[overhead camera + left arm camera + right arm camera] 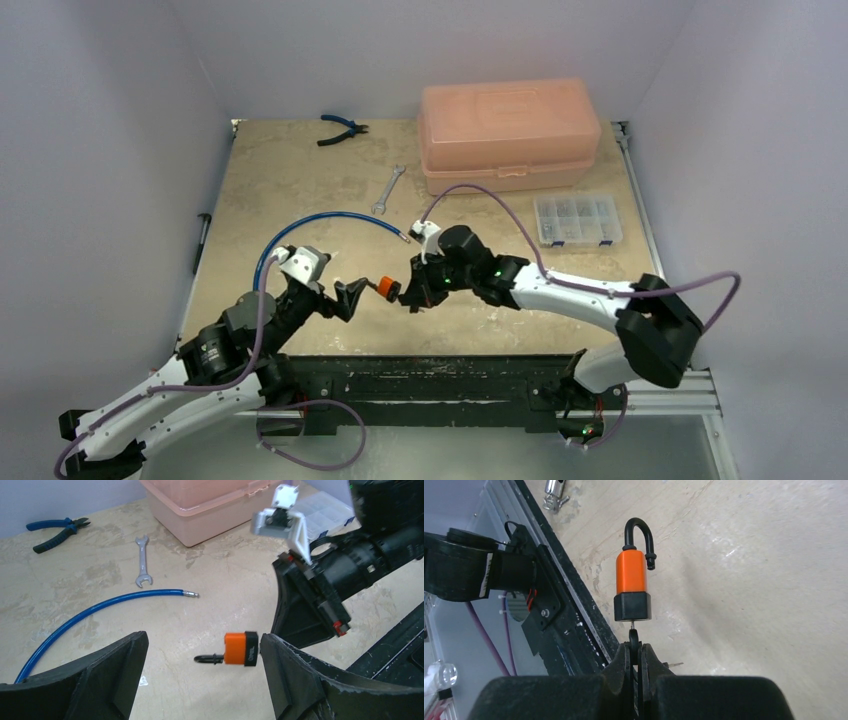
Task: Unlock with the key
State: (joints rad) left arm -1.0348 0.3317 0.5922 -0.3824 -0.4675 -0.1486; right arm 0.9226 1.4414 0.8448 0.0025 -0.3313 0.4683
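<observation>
Lock (631,577) hangs well above the table (225,590), close to the near edge and about the middle, between the two claws; nothing seems to carry it except the key (633,631), which sits in its black bottom end. The right claw (635,652) is narrow, pinched on the head of the key; the left claw (202,639) is wide, with one finger (285,670) just beside the black end of the lock and the other well apart on the shackle side; I cannot see that either of them touches it. The shackle (638,526) looks sprung to me: its free end with the notch stands beside the orange body, not inside it; so I judge that the turn is mostly done and the step in hand is to confirm the opening.

To do this well, the left claw should first close on the orange body, across the flat sides and not on the shackle, so that the shackle can swing freely; the grip should be square, because a tilted grip may bend the thin key. Only then should the right claw turn, around the axis of the key and with no push to the side; if the shackle is fully free, a small pull on it is better than more turning. The risk is that the lock slips off the key and falls on the table while the left claw is open.
</observation>
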